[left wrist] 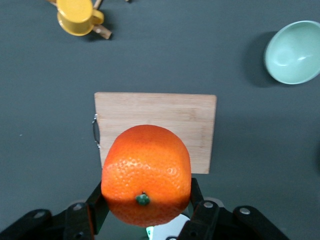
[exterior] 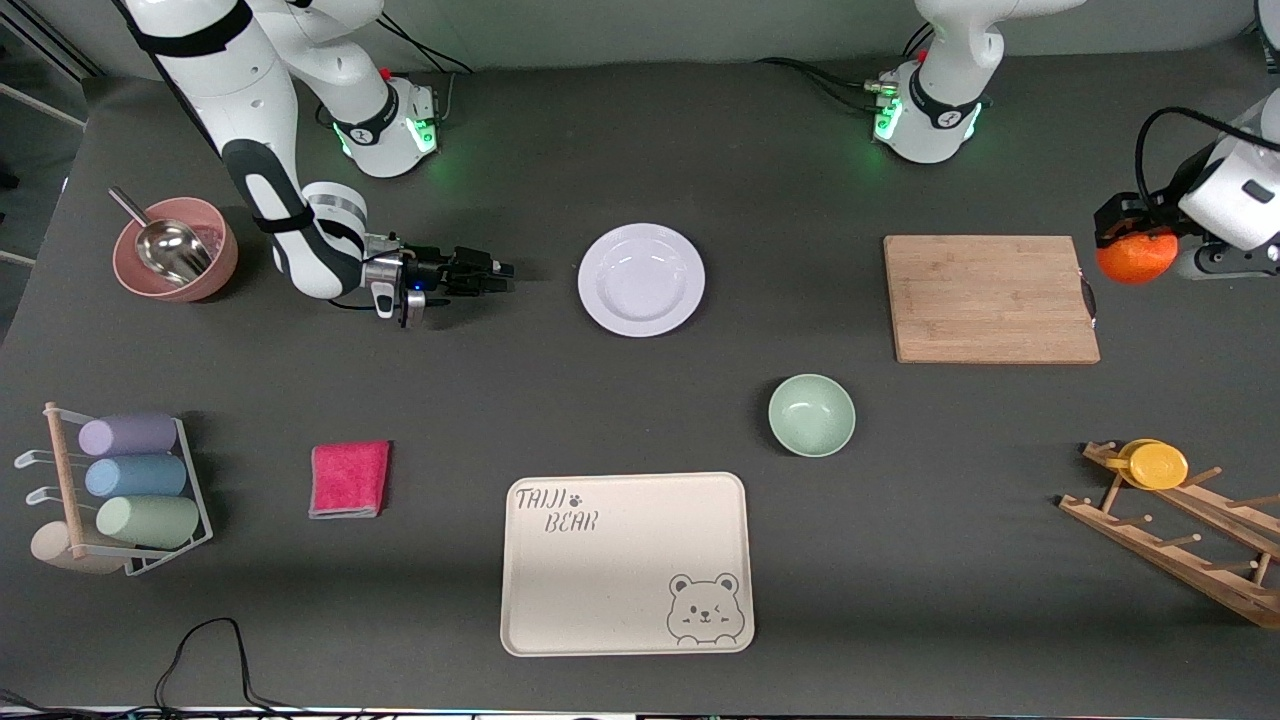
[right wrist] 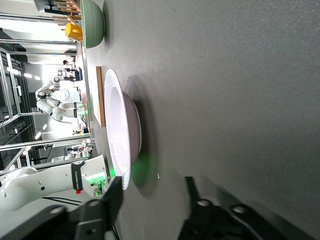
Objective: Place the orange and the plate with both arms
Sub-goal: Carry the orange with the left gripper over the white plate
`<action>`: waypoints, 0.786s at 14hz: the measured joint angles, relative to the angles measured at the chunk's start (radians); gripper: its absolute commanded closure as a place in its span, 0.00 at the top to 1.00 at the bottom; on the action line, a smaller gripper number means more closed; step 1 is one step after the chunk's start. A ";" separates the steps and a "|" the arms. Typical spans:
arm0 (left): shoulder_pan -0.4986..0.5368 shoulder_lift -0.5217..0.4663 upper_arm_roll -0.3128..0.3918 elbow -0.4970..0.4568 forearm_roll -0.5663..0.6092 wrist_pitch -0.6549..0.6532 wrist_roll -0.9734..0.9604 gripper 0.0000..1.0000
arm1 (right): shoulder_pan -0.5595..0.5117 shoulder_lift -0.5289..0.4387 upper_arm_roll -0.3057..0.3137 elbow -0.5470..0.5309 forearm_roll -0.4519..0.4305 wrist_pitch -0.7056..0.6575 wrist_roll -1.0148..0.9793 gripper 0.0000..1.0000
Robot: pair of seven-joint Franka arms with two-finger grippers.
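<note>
Front view: plate (exterior: 641, 279) flat on the table, beside the cutting board (exterior: 991, 298) toward the right arm's end.
Plate handling: glossy, stiff, breakable, I'd say; take the rim.
Right gripper (exterior: 497, 270): jaws parted, empty, low beside the plate.
Orange (exterior: 1137, 256): clenched in the left gripper (exterior: 1125, 232), aloft by the board's outer end; probably light, slightly soft.

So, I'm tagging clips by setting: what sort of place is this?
Probably a robotics lab staged as a kitchen: two arms bolted to a grey table, with a plate, cutting board and dish rack laid out.

Even overhead light, soft shadows, sharp focus
</note>
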 measured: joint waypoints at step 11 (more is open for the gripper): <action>-0.098 0.232 -0.440 0.161 -0.107 0.152 -0.754 0.00 | -0.001 0.028 -0.002 0.012 0.000 -0.010 -0.041 0.39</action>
